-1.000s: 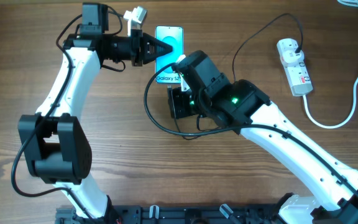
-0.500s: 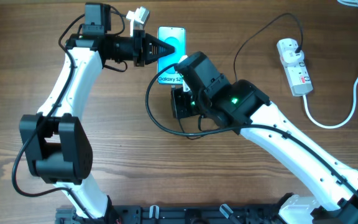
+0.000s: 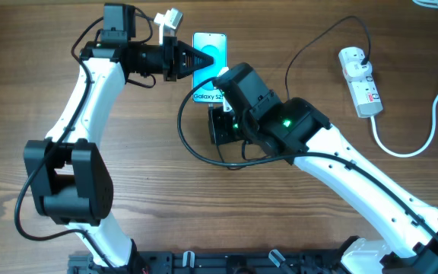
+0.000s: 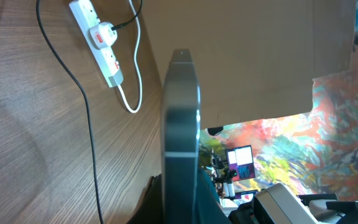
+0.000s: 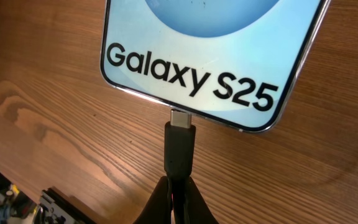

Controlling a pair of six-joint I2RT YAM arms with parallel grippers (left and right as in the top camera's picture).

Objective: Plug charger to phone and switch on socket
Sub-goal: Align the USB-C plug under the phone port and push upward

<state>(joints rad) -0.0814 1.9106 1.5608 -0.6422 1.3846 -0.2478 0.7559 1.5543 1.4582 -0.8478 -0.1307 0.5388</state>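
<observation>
The phone (image 3: 208, 50) has a cyan screen and a white strip reading "Galaxy S25" (image 5: 191, 74). My left gripper (image 3: 196, 58) is shut on the phone's front and back faces, and the left wrist view shows the phone edge-on (image 4: 180, 130). My right gripper (image 5: 180, 193) is shut on the charger's black connector plug (image 5: 180, 146). The plug's metal tip meets the port at the phone's bottom edge. The charger's thin black cable (image 3: 185, 133) loops below the phone and runs to the socket (image 3: 360, 90), a white power strip with red-marked switches at the right, also in the left wrist view (image 4: 98, 40).
A thick white cord (image 3: 424, 137) curves from the socket off the right edge of the wooden table (image 3: 166, 213). My right arm (image 3: 341, 175) crosses the table diagonally from the lower right. My left arm (image 3: 74, 129) stands at the left.
The phone and my left gripper shifted slightly to the right between one second ago and half a second ago. Since then nothing has visibly moved.
</observation>
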